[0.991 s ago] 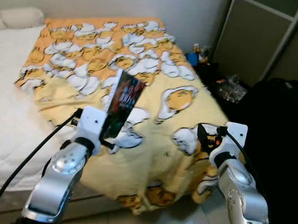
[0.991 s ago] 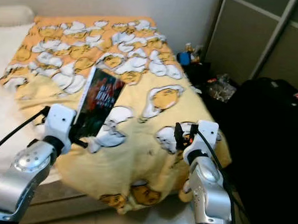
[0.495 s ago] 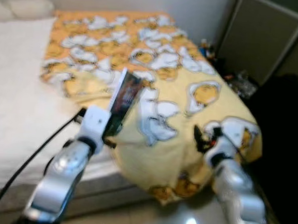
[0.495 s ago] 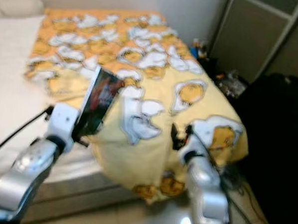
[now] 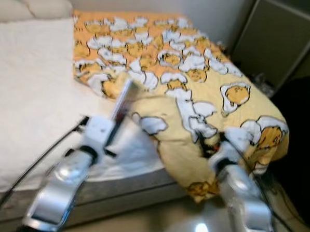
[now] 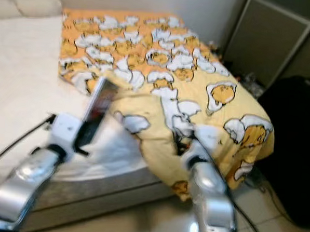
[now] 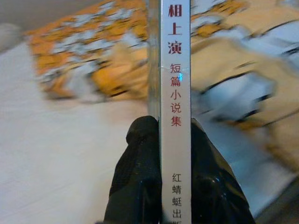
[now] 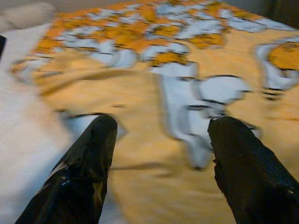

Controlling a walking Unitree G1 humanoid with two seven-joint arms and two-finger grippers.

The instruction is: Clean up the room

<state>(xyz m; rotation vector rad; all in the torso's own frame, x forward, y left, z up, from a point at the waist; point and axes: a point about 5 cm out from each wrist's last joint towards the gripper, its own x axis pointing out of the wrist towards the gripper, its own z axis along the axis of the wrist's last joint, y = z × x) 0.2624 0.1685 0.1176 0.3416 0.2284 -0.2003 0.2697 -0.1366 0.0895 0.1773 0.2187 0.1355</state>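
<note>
My left gripper (image 5: 111,131) is shut on a thin dark-covered book (image 5: 123,97), held upright and edge-on above the bed's near side. In the left wrist view the book's white spine (image 7: 175,93) with red Chinese characters stands between the two black fingers (image 7: 140,168). My right gripper (image 8: 161,126) is open, its fingers spread with nothing between them. It hovers over the hanging corner of a yellow blanket (image 5: 198,87) printed with egg cartoons, and appears in the eye view low on the right (image 5: 211,146).
The bed (image 5: 32,73) has a white sheet on its left half and pillows (image 5: 46,6) at the head. A grey wardrobe (image 5: 276,39) and a black bulky shape (image 5: 306,119) stand to the right. Glossy floor tiles (image 5: 180,226) lie below the bed edge.
The whole picture has shifted right, so the camera has turned left toward the white sheet. The book stays in my left gripper, now seen more edge-on. The right gripper remains open.
</note>
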